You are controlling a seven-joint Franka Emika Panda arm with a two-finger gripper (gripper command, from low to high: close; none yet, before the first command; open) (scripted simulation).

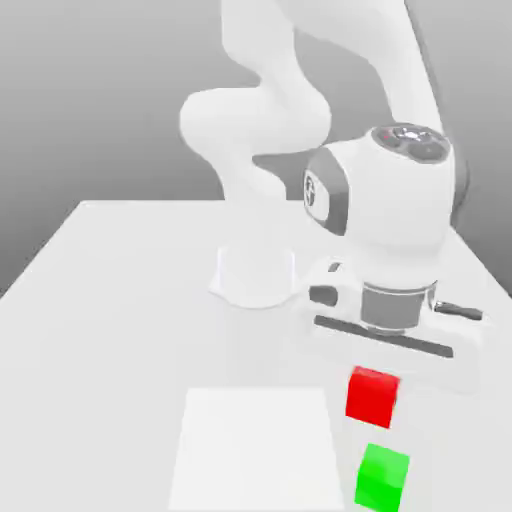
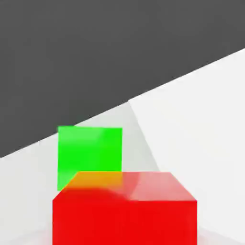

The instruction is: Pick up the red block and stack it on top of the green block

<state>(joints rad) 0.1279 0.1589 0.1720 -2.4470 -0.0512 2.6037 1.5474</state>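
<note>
The red block point(image 1: 372, 396) is a small bright cube directly beneath my gripper point(image 1: 380, 360), its top edge meeting the underside of the hand. In the hand view the red block point(image 2: 125, 208) looms very close. The green block point(image 1: 382, 477), a cube of the same size, stands on the table just in front of the red one with a small gap between them. In the hand view the green block point(image 2: 90, 150) rises behind the red one, partly covered by it. Whether the red block rests on the table or is held, I cannot tell.
A flat white square patch point(image 1: 255, 450) lies on the table point(image 1: 120, 300) towards the exterior view's left of both blocks. The arm's round base point(image 1: 255, 272) stands behind, near the table's middle. The table's far edge point(image 1: 150, 203) meets a grey backdrop.
</note>
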